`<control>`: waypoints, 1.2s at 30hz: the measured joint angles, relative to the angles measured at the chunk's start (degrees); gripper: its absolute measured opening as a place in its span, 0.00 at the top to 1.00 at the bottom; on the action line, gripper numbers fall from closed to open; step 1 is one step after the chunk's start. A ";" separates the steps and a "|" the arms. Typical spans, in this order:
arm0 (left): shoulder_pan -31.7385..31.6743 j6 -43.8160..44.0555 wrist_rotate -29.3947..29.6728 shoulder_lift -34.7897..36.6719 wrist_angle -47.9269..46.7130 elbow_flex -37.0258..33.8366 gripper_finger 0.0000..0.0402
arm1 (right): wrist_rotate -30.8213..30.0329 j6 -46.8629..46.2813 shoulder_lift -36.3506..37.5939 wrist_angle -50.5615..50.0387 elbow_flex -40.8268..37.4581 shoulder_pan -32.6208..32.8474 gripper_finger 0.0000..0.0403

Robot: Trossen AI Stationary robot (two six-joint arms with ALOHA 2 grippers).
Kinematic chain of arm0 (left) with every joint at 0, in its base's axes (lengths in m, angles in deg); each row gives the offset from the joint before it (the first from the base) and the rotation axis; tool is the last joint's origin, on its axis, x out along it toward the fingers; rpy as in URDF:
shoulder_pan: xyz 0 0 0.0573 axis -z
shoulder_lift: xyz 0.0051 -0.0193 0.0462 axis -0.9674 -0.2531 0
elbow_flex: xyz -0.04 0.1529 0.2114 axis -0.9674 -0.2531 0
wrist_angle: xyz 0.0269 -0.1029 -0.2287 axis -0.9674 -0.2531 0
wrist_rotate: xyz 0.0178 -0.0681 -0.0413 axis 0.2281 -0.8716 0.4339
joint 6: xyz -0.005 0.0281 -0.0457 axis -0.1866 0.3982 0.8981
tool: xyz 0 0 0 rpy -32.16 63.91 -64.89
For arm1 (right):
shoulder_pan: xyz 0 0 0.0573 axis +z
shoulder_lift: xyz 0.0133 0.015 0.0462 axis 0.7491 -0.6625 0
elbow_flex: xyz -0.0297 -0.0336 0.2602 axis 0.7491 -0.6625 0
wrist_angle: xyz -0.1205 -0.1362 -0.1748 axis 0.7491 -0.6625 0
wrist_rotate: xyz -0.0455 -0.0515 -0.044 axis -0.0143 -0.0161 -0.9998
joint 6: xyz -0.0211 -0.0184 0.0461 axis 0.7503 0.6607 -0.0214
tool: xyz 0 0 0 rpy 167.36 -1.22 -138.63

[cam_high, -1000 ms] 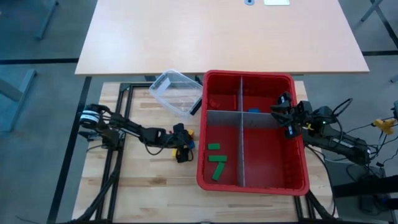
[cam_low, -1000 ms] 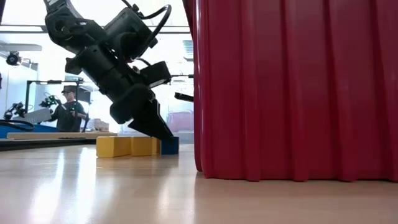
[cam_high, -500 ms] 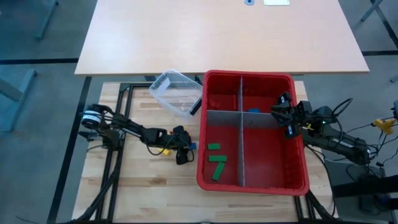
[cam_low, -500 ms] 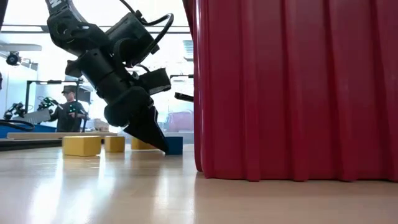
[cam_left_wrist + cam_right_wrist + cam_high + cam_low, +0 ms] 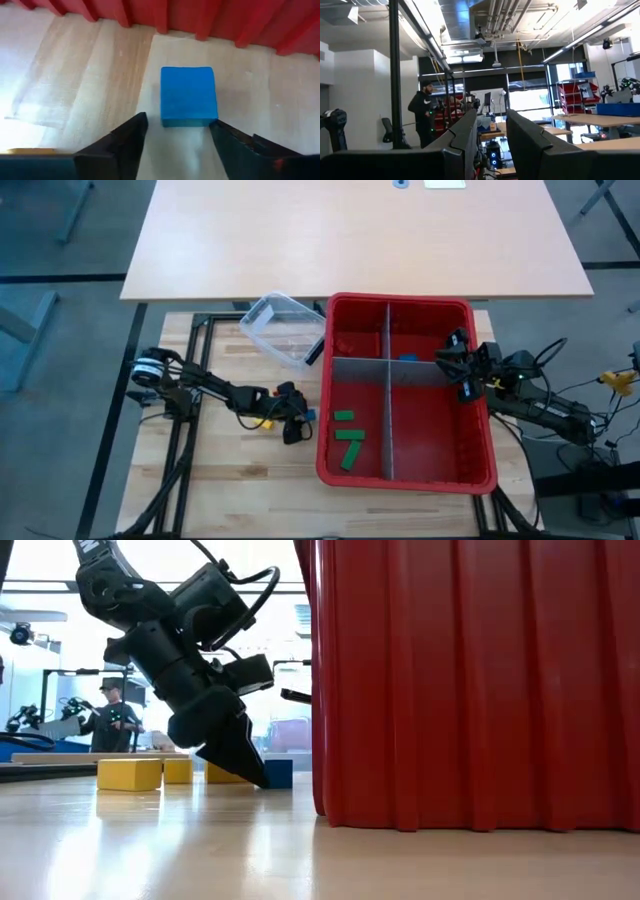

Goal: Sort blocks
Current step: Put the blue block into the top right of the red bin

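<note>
A blue block [image 5: 188, 95] lies flat on the wooden table, close to the red bin's [image 5: 480, 470] left wall. My left gripper [image 5: 177, 132] slants down at it, open, with one fingertip on each side of the block's near edge. The low view shows this gripper [image 5: 252, 768] with its tips at the table beside the blue block [image 5: 281, 773]. Three yellow blocks [image 5: 130, 774] rest on the table to its left. Green blocks [image 5: 349, 437] lie in the bin's near left compartment. My right gripper [image 5: 488, 145] is raised over the bin's right side, tilted upward, open by a narrow gap and holding nothing. My left gripper stands around the blue block's near edge [image 5: 187, 121]. One fingertip [image 5: 220, 131] lies right at the block's near corner, and I cannot tell whether it touches. The block rests flat on the table.
A clear plastic tub [image 5: 285, 328] lies tipped at the bin's far left corner. Grey dividers [image 5: 388, 395] split the bin into compartments, and a blue block [image 5: 408, 358] lies in a far one. Bare wood runs along the near edge. A person stands in the room beyond.
The yellow blocks, which stood bunched against the blue block, have slid toward the table's left edge and spread apart. The blue block has stayed next to the bin.
</note>
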 joint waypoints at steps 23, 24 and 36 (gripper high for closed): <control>-0.34 -0.32 0.45 0.00 2.80 1.25 0.47 | 0.00 0.44 -0.02 -0.20 0.00 -0.01 0.79; -0.39 -0.23 0.45 0.00 2.93 1.25 0.48 | 0.00 0.44 -0.02 -0.20 0.00 -0.01 0.79; -0.39 0.56 -1.38 0.02 3.45 1.25 0.63 | 0.00 0.35 -0.02 -0.26 0.00 0.00 0.83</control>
